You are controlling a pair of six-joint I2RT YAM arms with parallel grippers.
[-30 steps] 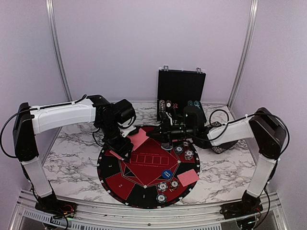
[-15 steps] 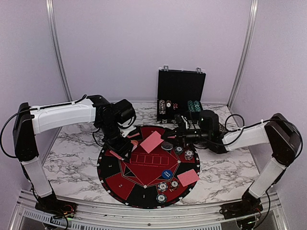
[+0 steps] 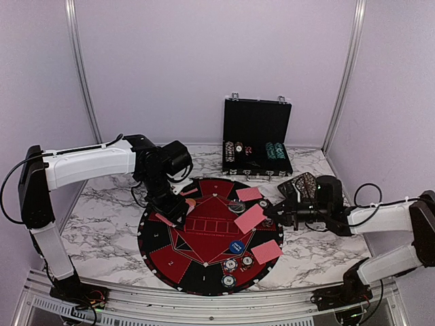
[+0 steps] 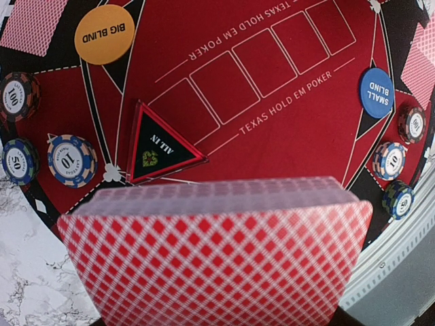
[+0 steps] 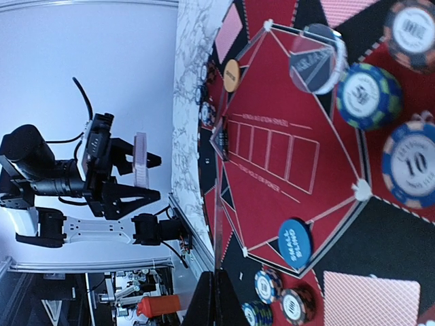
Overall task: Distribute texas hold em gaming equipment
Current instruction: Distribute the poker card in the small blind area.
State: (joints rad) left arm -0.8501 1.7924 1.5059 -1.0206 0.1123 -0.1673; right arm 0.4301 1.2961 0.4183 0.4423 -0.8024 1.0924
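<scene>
My left gripper [image 3: 175, 209] is shut on a deck of red-backed playing cards [image 4: 217, 258], held over the left side of the round mat [image 3: 204, 234]. My right gripper [image 3: 277, 216] is shut on a single card [image 3: 249, 219], held flat over the mat's right part. In the right wrist view that card [image 5: 216, 238] shows edge-on above the shut fingertips [image 5: 217, 288]. Dealt cards lie at the mat's upper right [image 3: 249, 193] and lower right [image 3: 266, 251]. A blue small-blind disc [image 3: 237, 247], an orange big-blind disc [image 4: 103, 34], a clear disc [image 3: 236, 206] and chip stacks [image 3: 231, 263] rest on the mat.
An open black case [image 3: 257, 136] holding chip rows stands at the back of the marble table [image 3: 109, 231]. A black patterned dish [image 3: 304, 185] sits right of the mat, just behind my right wrist. A triangular all-in marker [image 4: 160, 146] lies on the mat's left half.
My right arm has drawn back to the right, carrying a single card from beside the deck across the mat. The left arm and deck have not moved.
</scene>
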